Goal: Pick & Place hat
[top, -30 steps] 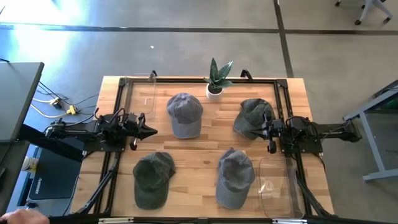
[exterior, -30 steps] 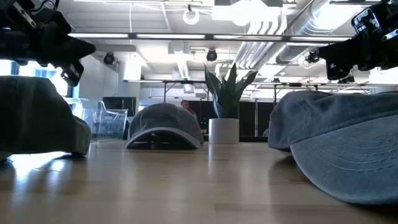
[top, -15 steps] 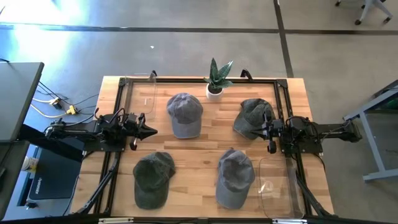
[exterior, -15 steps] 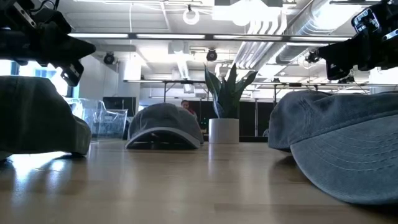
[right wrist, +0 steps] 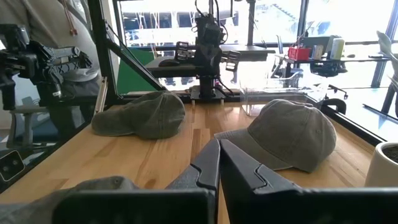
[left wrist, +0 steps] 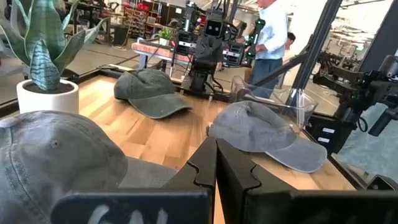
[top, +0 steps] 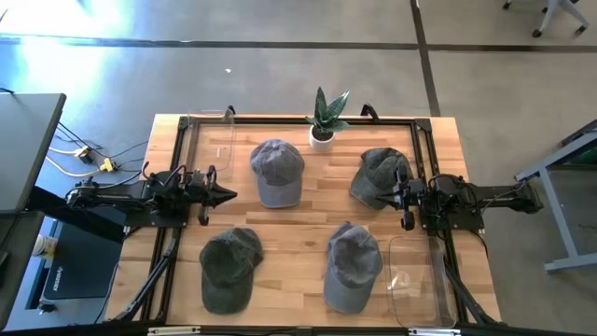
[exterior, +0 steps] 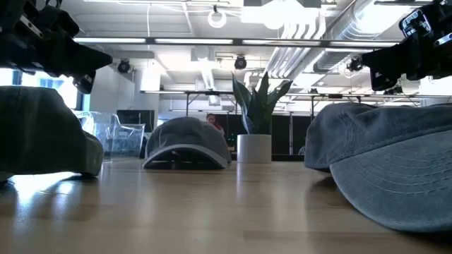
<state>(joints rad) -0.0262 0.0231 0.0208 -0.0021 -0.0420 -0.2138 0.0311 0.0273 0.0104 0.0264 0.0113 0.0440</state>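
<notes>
Four hats lie on the wooden table. A grey hat [top: 277, 173] lies at far centre and a dark green hat [top: 379, 175] at far right. Another dark green hat [top: 229, 269] lies at near left and another grey hat [top: 353, 269] at near right. My left gripper [top: 226, 195] is shut and empty, raised above the table to the left of the far grey hat [left wrist: 56, 155]. My right gripper [top: 395, 192] is shut and empty, raised over the right side of the far dark green hat [right wrist: 93, 186].
A potted plant [top: 324, 121] stands at the far edge. One clear bin [top: 220, 140] stands at far left and another [top: 415, 280] at near right. A black frame [top: 298, 119] runs round the table. A person [left wrist: 270, 31] stands in the room beyond.
My left gripper has edged a little toward the far grey hat, still shut. The hats and my right gripper have kept still.
</notes>
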